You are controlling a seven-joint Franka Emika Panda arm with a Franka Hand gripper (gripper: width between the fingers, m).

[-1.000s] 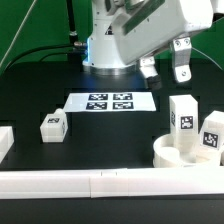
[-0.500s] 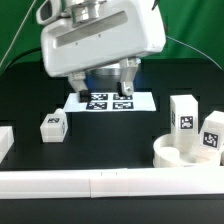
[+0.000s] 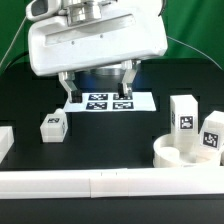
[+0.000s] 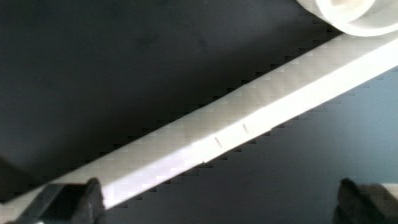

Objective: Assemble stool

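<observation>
The white round seat drum (image 3: 178, 156) sits at the exterior view's lower right. Two tagged white legs (image 3: 182, 118) (image 3: 211, 134) stand upright at its far side. A third small tagged leg (image 3: 52, 126) lies alone on the black table at the exterior view's left. My gripper (image 3: 98, 86) hangs open and empty above the marker board (image 3: 110, 101), well apart from all parts. In the wrist view my gripper (image 4: 219, 205) shows two dark fingertips (image 4: 75, 200) spread wide with nothing between them, and a bit of the drum (image 4: 365, 14) shows at a corner.
A long white rail (image 3: 100, 183) runs along the table's front edge; it crosses the wrist view (image 4: 231, 120) diagonally. Another white block (image 3: 5, 141) shows at the exterior view's left edge. Cables lie behind the arm's base.
The arm swung from the exterior view's upper right to the left over the marker board, and in the last half second shifted a little further left and lower. The parts have not moved.
</observation>
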